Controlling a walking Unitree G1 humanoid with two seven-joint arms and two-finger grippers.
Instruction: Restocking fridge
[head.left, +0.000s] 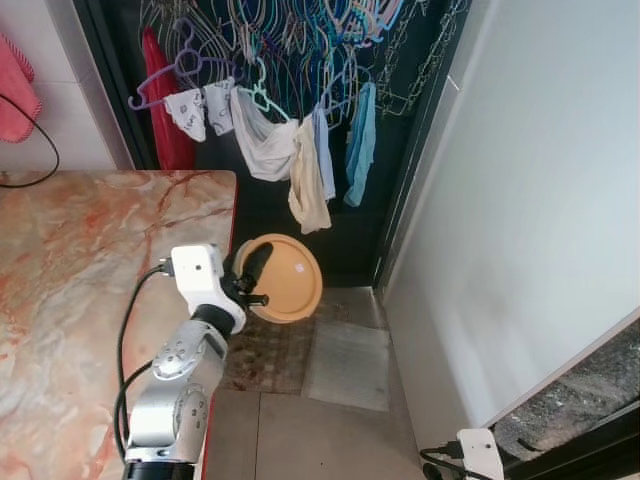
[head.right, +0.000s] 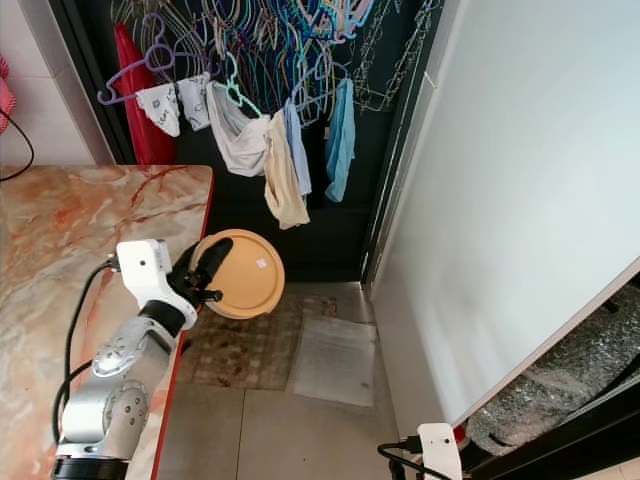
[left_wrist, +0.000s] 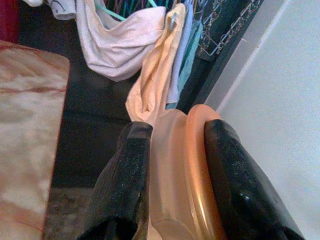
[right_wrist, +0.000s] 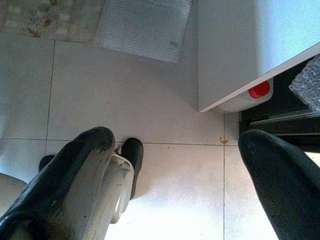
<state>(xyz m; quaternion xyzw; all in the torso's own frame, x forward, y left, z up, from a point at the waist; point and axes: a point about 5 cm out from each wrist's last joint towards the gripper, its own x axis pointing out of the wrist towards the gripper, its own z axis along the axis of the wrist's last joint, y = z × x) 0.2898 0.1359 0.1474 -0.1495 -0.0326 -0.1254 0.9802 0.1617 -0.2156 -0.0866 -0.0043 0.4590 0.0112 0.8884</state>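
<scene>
Round plastic tub with tan lid (head.left: 290, 277) pinched across lid and base by left gripper (left_wrist: 172, 185), perhaps glossy

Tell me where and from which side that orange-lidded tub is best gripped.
By its rim, edge-on. The orange-lidded tub stands nearly upright, so one finger fits on each face. The left gripper already clamps it so, beside the marble counter.

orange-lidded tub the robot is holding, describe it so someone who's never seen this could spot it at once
Start at the marble-patterned counter on the left, then follow its right edge to the left hand. The hand is shut on a round translucent tub with an orange lid, held on edge in front of the dark doorway. It is the one round tub with an orange lid, below the hanging laundry.
</scene>
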